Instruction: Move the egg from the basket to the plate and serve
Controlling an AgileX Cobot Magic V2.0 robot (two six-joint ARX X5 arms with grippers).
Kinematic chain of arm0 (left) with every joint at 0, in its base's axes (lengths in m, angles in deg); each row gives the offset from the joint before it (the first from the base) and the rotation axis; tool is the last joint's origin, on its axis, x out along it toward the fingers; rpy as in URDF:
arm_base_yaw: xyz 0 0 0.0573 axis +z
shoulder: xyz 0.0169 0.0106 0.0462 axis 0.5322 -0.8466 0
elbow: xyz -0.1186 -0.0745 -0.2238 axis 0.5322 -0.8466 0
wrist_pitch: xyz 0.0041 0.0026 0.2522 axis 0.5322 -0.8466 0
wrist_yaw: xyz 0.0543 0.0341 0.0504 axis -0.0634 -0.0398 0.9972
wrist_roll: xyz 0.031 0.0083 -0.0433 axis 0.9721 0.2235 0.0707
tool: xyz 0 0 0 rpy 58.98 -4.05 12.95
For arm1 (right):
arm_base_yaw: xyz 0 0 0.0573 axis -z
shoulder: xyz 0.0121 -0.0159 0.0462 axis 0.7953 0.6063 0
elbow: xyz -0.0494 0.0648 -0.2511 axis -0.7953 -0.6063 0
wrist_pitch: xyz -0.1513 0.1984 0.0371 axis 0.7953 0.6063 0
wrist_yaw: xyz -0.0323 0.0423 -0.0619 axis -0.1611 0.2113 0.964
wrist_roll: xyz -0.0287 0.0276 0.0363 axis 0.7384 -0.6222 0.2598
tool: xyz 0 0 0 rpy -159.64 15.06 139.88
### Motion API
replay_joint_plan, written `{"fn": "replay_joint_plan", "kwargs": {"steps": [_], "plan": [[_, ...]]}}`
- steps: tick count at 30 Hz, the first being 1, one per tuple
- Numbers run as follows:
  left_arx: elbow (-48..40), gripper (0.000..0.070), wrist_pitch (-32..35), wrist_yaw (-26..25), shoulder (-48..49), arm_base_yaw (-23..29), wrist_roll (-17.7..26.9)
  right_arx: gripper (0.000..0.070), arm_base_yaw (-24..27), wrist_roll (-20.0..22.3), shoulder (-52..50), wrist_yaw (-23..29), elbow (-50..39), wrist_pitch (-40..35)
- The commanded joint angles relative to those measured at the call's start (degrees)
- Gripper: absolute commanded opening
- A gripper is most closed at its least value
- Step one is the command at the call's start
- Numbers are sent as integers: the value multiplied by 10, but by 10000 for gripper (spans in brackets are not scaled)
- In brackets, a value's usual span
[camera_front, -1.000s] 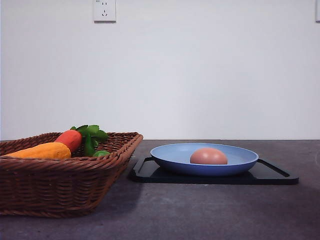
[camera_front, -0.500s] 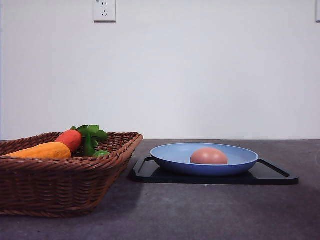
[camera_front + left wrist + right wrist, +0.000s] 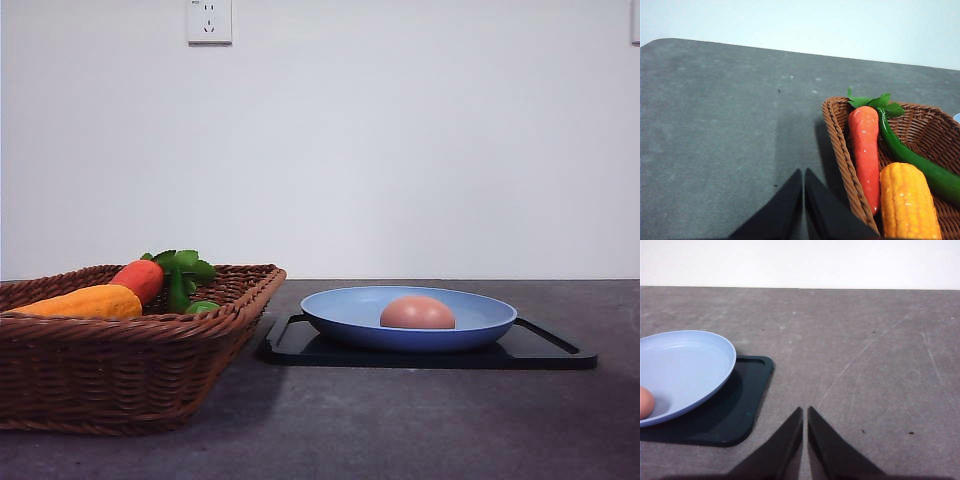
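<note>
Already the wicker basket [image 3: 120, 345] held just a carrot [image 3: 865, 145], corn cob [image 3: 909, 202] and green pepper [image 3: 912, 157]; the light-blue plate [image 3: 345, 315] sat on the black tray [image 3: 545, 350], cradling the egg [image 3: 417, 313]. Left gripper [image 3: 803, 187] and right gripper [image 3: 805, 425] were closed, empty. Smooth, rolling, likely fragile, the egg was best served by lifting the stiff tray's rims.

Flat black rectangular tray [image 3: 545, 353] right; orange-red toy carrot [image 3: 865, 145], yellow toy corn [image 3: 909, 200], green toy pepper [image 3: 912, 157] left.

Brownish-pink egg [image 3: 417, 312] lying in light-blue plate [image 3: 340, 310]; brown wicker basket [image 3: 120, 375] just beside, left.
</note>
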Motion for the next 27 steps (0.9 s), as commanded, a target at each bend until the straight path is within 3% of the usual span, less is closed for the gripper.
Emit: {"fn": "replay_joint_plan", "kwargs": {"steps": [1,27], "plan": [[-16,0,6,1,1,1,1,0,0,-2,-2,2,-4,-4],[-16,0,6,1,1,1,1,0,0,-2,-2,2,-4,-4]]}}
